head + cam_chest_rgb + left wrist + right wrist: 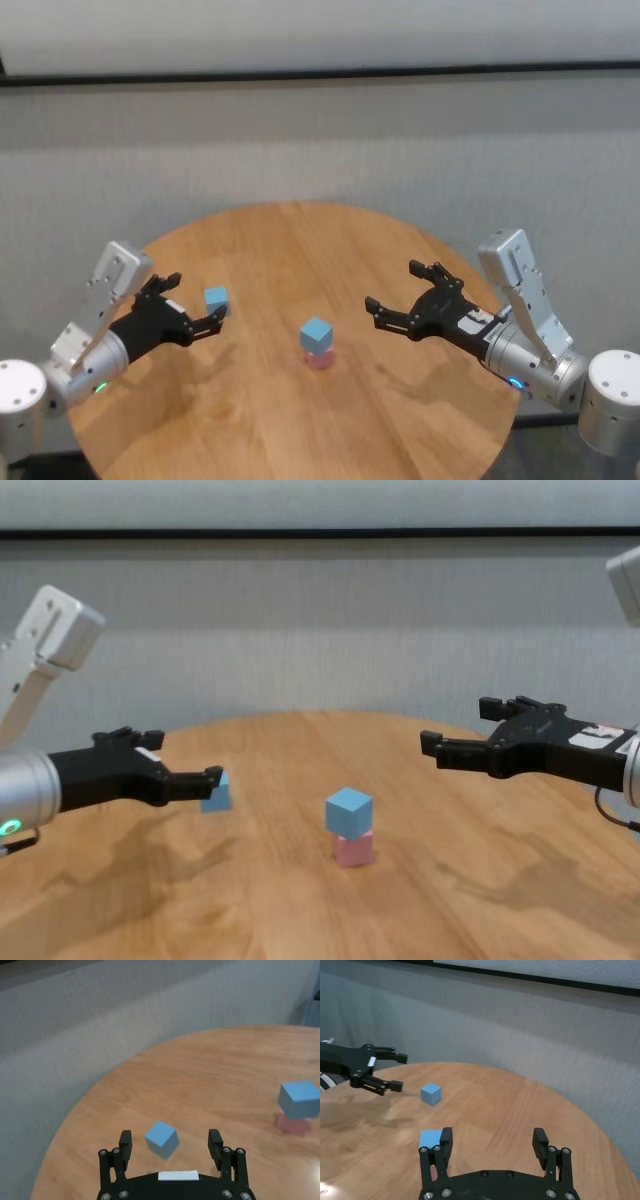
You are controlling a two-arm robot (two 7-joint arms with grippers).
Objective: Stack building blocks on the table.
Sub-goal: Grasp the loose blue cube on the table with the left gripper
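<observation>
On the round wooden table (300, 235) a light blue block (316, 333) sits on a pale pink block (321, 359) near the middle, slightly turned. A second light blue block (216, 299) lies alone to the left. My left gripper (198, 296) hovers open just short of this lone block (161, 1139), whose corner points between the fingertips without touching them. My right gripper (391, 285) hangs open above the table to the right of the stack, with nothing between its fingers. In the right wrist view the stack's blue block (429, 1138) sits beside one finger.
A grey wall runs behind the table's (280, 900) far edge. The table's round rim curves close behind the lone block (216, 797). Bare wood lies between the stack (349, 813) and each gripper.
</observation>
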